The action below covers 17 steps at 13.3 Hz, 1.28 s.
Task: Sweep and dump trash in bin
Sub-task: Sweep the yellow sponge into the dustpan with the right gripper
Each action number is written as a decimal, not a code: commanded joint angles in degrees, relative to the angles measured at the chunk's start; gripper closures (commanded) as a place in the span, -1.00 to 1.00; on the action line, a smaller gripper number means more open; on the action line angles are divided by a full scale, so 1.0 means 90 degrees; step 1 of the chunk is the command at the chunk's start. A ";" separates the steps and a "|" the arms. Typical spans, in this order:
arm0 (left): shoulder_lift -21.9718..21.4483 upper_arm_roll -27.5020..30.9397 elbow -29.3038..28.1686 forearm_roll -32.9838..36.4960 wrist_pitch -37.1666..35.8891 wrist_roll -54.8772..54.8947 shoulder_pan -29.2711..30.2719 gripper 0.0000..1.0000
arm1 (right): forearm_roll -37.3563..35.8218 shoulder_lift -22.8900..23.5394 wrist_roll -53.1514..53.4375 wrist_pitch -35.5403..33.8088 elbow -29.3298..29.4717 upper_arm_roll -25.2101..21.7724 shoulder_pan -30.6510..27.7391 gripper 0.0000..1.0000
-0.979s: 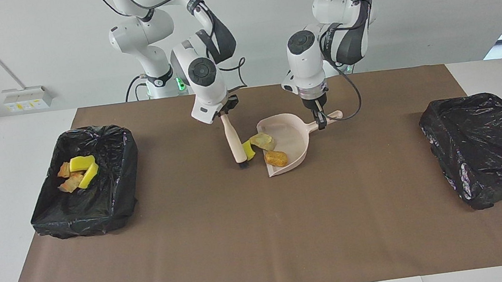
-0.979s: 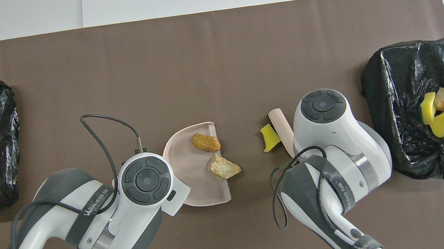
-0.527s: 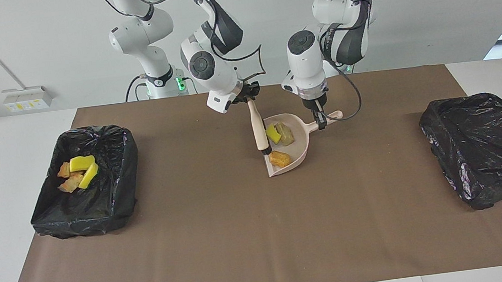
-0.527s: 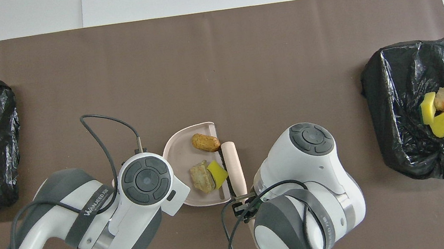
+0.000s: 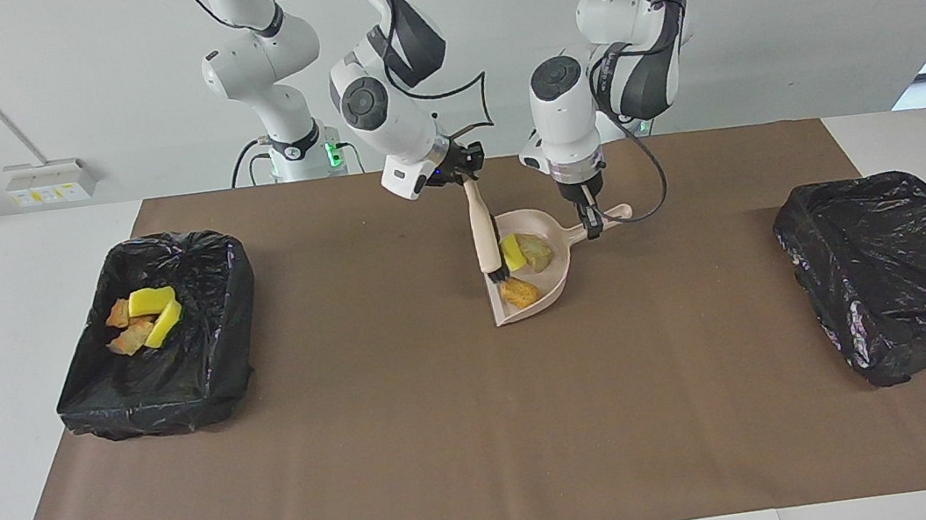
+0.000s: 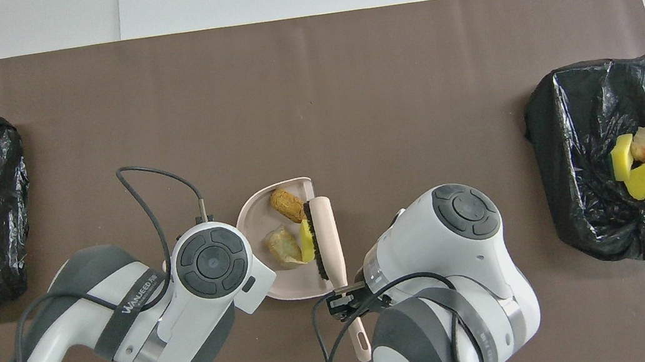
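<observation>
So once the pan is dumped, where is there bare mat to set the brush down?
Bare mat lies between the dustpan and each bin: the one with scraps and the empty one, plus the whole strip farther from the robots. It is crowded at the pan, where the right gripper holds the brush and the left gripper grips the handle.

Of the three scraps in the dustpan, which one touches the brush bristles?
The yellow sponge chunk, pressed against the brush. The pale bread piece lies deeper in the dustpan; the golden-brown piece sits nearer its open edge.
</observation>
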 commanded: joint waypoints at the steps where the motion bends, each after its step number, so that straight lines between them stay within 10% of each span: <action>1: -0.0136 0.0049 -0.0189 0.0119 0.0066 0.0029 -0.0040 1.00 | -0.0946 -0.0134 0.0235 -0.0435 0.0049 0.0034 -0.0066 1.00; 9: -0.0145 0.0049 -0.0199 0.0119 0.0027 0.0029 -0.0020 1.00 | -0.2073 -0.0154 0.0342 -0.0224 -0.0585 0.0102 -0.0418 1.00; 17: -0.0145 0.0058 -0.0286 0.0110 0.0174 0.0038 0.0185 1.00 | 0.1244 -0.0154 0.0625 0.0821 -0.0801 0.0112 0.0226 1.00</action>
